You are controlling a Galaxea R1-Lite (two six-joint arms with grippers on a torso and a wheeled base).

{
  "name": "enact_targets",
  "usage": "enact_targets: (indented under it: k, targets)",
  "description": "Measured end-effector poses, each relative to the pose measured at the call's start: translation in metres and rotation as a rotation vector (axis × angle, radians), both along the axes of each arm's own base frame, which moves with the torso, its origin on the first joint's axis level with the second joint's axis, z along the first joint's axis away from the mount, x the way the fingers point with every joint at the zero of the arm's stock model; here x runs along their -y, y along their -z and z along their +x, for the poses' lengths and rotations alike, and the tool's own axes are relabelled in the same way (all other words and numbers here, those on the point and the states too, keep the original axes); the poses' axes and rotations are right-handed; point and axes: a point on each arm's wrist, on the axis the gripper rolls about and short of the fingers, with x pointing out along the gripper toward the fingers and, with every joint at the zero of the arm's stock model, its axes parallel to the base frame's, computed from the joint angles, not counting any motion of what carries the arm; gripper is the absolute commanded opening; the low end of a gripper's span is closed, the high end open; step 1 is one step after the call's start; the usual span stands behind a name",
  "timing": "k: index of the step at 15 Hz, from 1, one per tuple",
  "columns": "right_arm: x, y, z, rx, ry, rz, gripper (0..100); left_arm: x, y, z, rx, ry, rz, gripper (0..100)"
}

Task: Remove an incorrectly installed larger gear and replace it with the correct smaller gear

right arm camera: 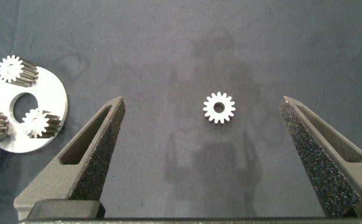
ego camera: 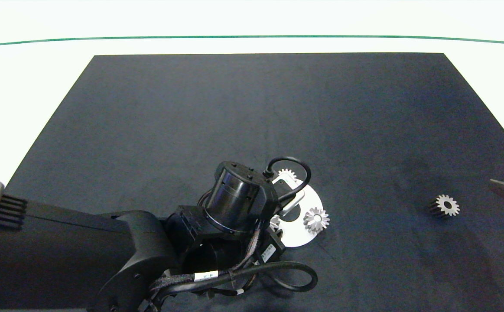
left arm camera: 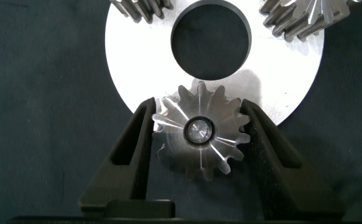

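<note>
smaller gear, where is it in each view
Head view: the smaller gear lies alone on the mat near the right edge, apart from the white ring plate.
Left wrist view: not in it; the gear there is the larger gear.
Right wrist view: on bare mat between the right gripper fingers.
Shared landmark: the white ring plate, in all three.

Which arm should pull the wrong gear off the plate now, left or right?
Left. The left gripper already has its fingers on both sides of the larger gear on the white ring plate. The right gripper hangs open off to the side, above the smaller gear on the mat.
</note>
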Motion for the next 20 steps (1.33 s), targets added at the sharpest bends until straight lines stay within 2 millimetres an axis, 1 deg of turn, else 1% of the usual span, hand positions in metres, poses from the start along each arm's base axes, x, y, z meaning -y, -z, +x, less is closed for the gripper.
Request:
enact_targets:
  k: [4, 13, 20]
  targets:
    - [0.0001, 0.0, 0.0, 0.0, 0.001, 0.0, 100, -0.0011, 0.0009, 0.0006, -0.004, -0.003, 0.005, 25]
    - [0.0, 0.0, -0.0001, 0.0, 0.0, -0.001, 100, -0.0019, -0.0003, -0.0002, -0.011, -0.003, 0.013, 25]
    - [0.0, -0.0005, -0.0001, 0.002, -0.001, -0.002, 100, -0.0017, -0.0063, -0.0009, -0.027, -0.005, 0.024, 25]
